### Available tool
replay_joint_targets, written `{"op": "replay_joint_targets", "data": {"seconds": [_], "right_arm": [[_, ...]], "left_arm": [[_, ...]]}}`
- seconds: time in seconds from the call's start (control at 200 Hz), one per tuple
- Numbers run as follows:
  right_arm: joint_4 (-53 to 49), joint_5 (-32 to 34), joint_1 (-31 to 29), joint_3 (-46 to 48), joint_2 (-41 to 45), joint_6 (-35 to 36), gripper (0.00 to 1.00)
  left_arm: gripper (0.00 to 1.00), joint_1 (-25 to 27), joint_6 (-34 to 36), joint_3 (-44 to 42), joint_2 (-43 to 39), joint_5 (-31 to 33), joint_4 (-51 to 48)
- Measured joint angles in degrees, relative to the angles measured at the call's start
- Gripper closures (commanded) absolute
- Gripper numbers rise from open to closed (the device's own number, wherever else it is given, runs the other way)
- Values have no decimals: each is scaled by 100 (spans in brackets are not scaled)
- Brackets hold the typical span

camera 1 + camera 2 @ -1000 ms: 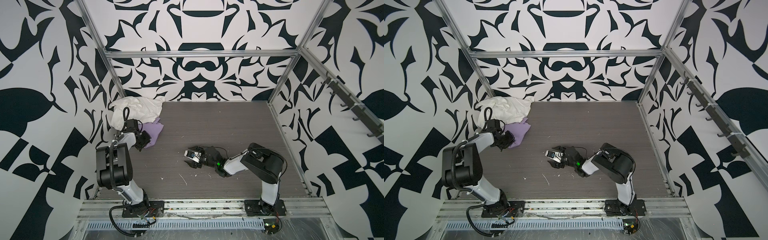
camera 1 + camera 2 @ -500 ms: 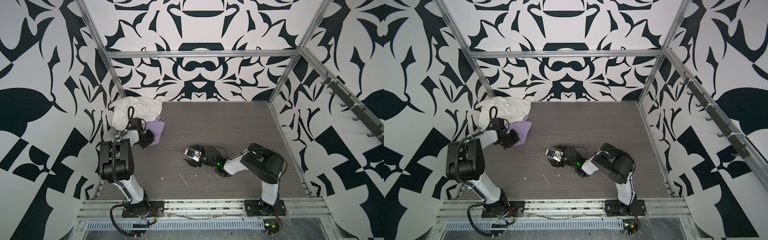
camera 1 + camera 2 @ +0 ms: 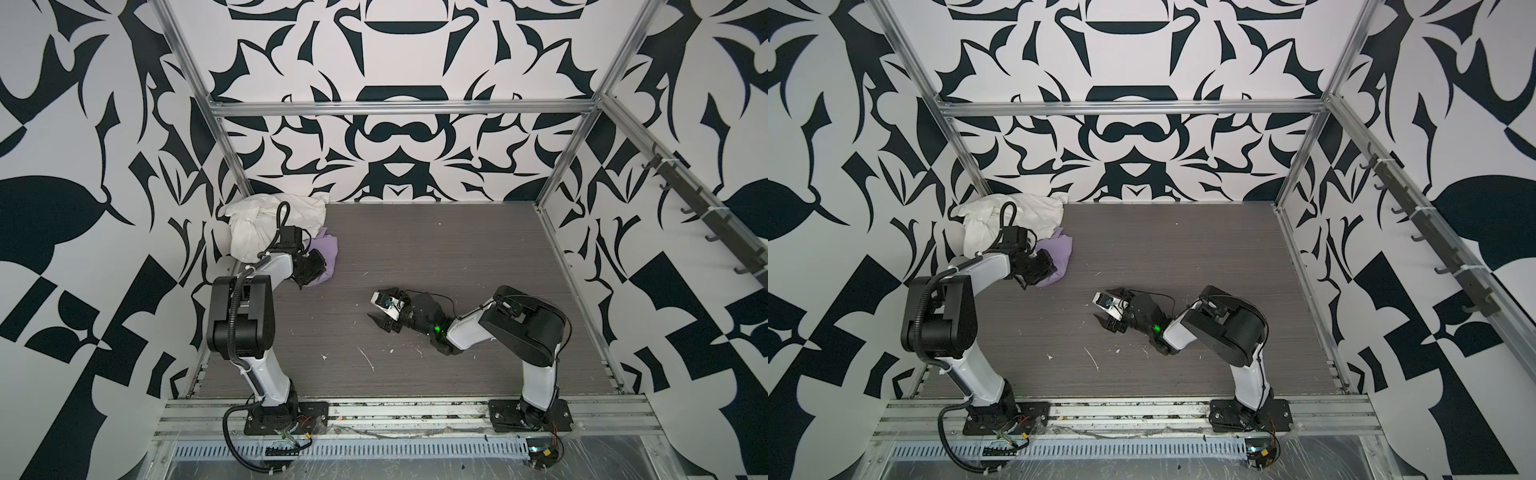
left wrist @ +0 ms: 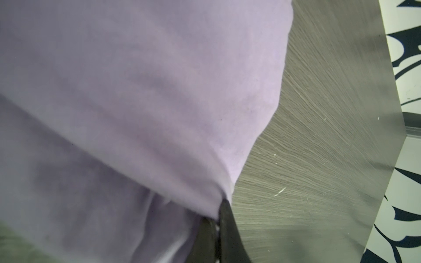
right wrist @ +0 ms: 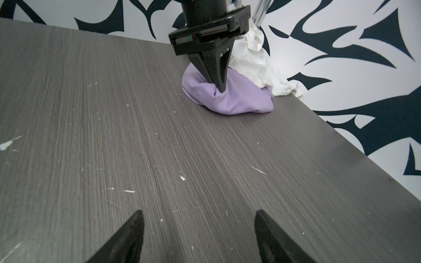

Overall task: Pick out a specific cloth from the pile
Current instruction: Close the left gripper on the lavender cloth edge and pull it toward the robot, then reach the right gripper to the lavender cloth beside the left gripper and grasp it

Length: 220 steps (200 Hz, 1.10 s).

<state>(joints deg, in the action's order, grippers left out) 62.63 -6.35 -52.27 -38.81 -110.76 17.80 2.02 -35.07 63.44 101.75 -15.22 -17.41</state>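
Grey tabletop [image 5: 91, 118]: left gripper [image 5: 220, 87] pinched shut on a fold of the lilac cloth [image 5: 241, 100], which sits on the surface touching the white pile [image 5: 255, 57], seemingly not yet pulled clear; right gripper [image 5: 198, 214] hangs wide open, empty.

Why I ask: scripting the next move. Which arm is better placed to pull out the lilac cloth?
Left: the left gripper has jaws shut on the lilac cloth; the right gripper is open, far from it.
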Motion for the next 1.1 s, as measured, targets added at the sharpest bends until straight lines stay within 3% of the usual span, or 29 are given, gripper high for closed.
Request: {"op": "replay_joint_targets", "data": {"seconds": [0.4,0.555,0.87,1.1], "right_arm": [[109,155,7,-11,2,-951,22],[-17,446,37,-197,4,-1663,29],[-2470,774,74,-1954,186,-3206,35],[-3303,686,181,-2518,164,-4625,45]], "left_arm": [[100,321,-146,120,-2,-13,-31],[100,334,-221,120,-35,-92,-42],[100,396,-350,118,-227,-221,-28],[100,420,-422,116,-238,-278,2]]}}
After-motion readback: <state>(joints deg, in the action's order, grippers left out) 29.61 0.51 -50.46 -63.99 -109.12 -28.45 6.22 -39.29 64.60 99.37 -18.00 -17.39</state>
